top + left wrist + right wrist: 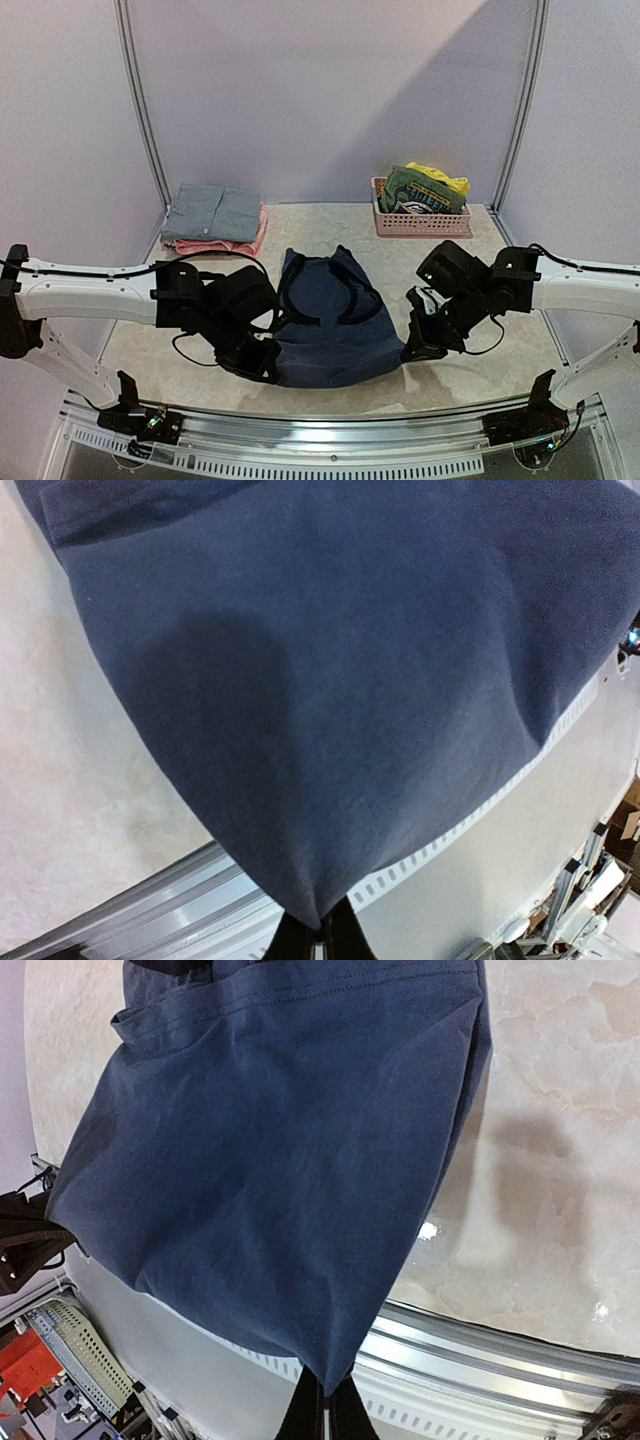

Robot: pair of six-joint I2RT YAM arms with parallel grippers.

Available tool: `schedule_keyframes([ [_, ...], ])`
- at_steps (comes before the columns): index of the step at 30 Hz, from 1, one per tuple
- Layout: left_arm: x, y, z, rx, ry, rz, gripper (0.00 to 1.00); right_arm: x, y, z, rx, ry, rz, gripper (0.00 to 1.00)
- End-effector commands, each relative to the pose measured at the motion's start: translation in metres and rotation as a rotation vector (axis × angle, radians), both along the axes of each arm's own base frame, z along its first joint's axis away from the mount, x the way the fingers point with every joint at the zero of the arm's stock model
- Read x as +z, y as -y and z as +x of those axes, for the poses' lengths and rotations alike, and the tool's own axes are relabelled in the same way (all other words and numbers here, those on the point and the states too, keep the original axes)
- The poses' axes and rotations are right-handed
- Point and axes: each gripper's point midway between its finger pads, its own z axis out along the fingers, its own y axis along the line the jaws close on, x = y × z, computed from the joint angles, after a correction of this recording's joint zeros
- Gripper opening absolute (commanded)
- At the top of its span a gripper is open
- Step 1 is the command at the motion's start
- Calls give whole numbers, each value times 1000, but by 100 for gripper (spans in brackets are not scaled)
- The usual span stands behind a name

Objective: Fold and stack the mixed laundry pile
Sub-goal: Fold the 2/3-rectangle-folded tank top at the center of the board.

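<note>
Pinching the navy sleeveless top (330, 320) at both hem corners. The left gripper (262, 362) is clenched on the near-left corner and the right gripper (418, 345) is clenched on the near-right one. Both wrist views show the fingers closed tight with cloth bunched to a point between them.

The top is spread across the middle of the table (330, 225), with the hem toward the near edge and the straps and armholes toward the back. Its hem line runs close to the near-edge metal rail (330, 415). In the wrist views the pinched corners sit over that rail, so there is little margin on that side.

Back-left corner: folded grey shirt (212, 210) stacked on a folded pink piece (245, 243), tight to the left edge.

Back-right corner: pink basket (425, 225) holding the green tee (425, 190), with the yellow piece (440, 175) on top.

Bare table lies between the stack and the basket along the back edge, and in strips along the left and right edges beside the top. Both arms reach in from the sides, low over those strips.
</note>
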Motion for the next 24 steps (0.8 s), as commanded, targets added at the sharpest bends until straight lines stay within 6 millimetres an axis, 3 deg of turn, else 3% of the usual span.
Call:
schedule_keyframes([
  [1, 20, -7, 12, 22, -2, -15, 0, 9, 12, 18, -8, 38, -75, 0],
  [12, 57, -12, 57, 101, 10, -71, 0, 43, -1, 67, -1, 105, -69, 0],
  [24, 78, -30, 125, 180, 29, -82, 0, 66, -16, 147, -10, 191, -92, 0],
])
